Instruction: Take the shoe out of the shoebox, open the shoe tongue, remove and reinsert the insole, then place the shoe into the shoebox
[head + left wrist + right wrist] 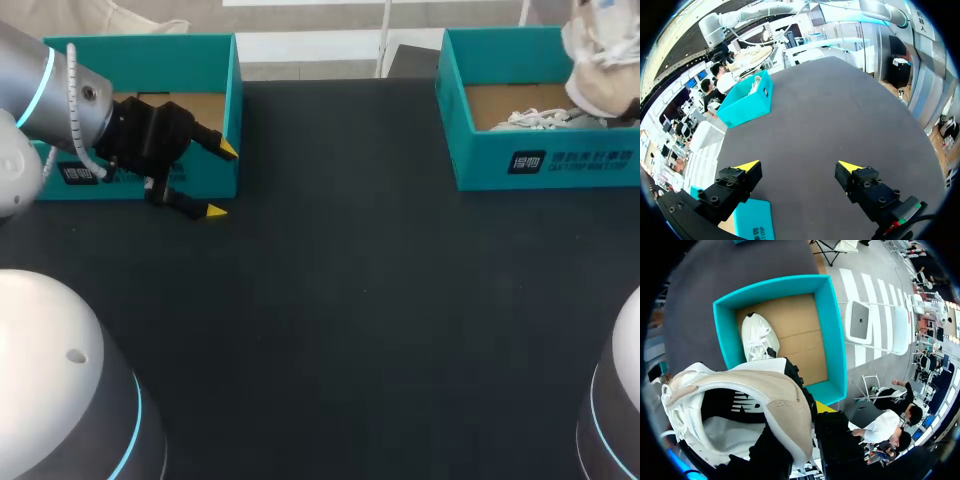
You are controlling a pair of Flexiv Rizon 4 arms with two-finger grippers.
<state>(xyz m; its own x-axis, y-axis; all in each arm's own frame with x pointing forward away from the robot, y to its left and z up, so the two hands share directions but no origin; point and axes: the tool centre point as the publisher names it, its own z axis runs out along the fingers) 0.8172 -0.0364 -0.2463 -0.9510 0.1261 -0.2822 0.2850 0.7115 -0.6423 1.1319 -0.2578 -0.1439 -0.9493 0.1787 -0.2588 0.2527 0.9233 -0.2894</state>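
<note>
Beige-and-white sneaker [740,405] aloft over the teal cardboard shoebox [832,330] at far right; heel wall pinched by right gripper [802,427], one finger inside, one outside. Second white shoe [757,337] lies in that box. Left gripper [222,180] spread wide, holding nothing, beside another teal box [200,60] far left on black table [350,300].

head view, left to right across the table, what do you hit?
left gripper, open, in front of the left teal box → bare table → right shoebox → shoe, held up over that box's right end
</note>
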